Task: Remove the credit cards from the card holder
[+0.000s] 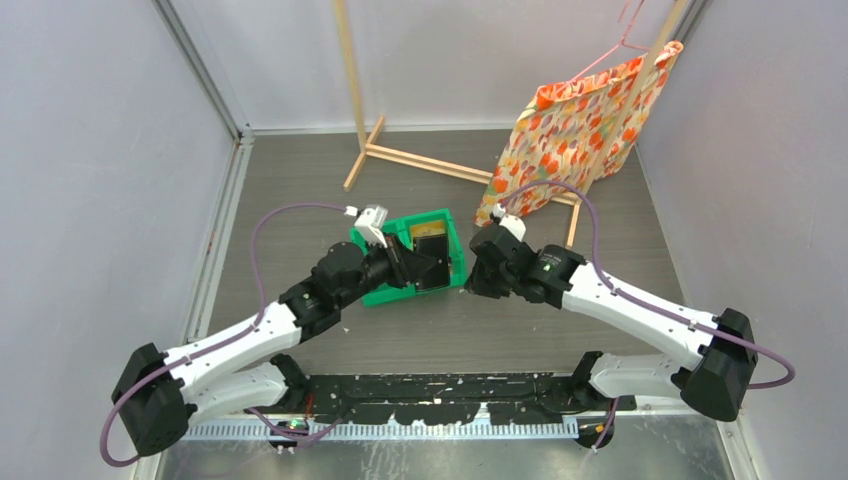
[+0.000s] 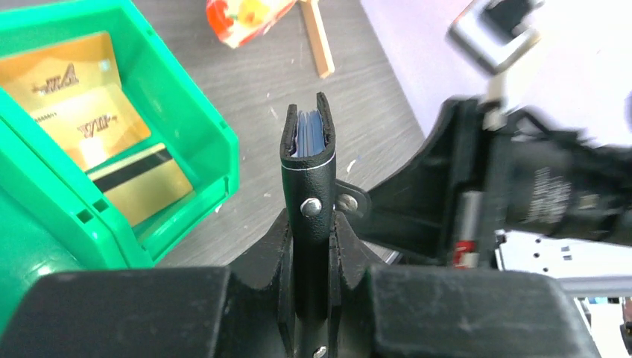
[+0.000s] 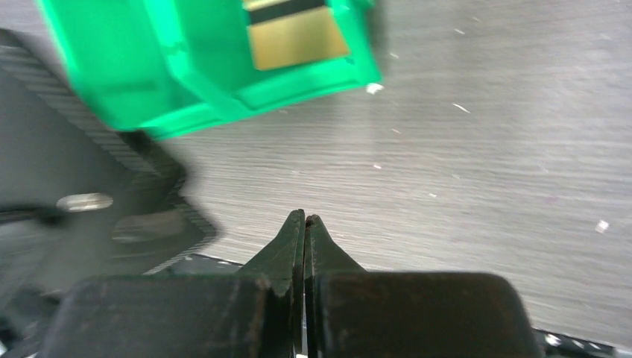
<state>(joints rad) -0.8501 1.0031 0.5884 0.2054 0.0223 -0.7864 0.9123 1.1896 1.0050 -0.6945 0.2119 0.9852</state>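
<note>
The left pincer (image 2: 309, 224) squeezes the card holder (image 2: 307, 175) and holds it up flat. Its long side runs across the fingers, open end facing away. The right pincer (image 3: 305, 218) is pinched tight on nothing. It is the nearer free one, just to the holder's right. Gold credit cards (image 2: 82, 104) lie in the green bin (image 2: 223, 149). Any left inside? Yes, some show at the open end.

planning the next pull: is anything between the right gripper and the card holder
Nothing visible does. The right gripper is shut and empty beside the card holder, which the left gripper clamps flat.
</note>
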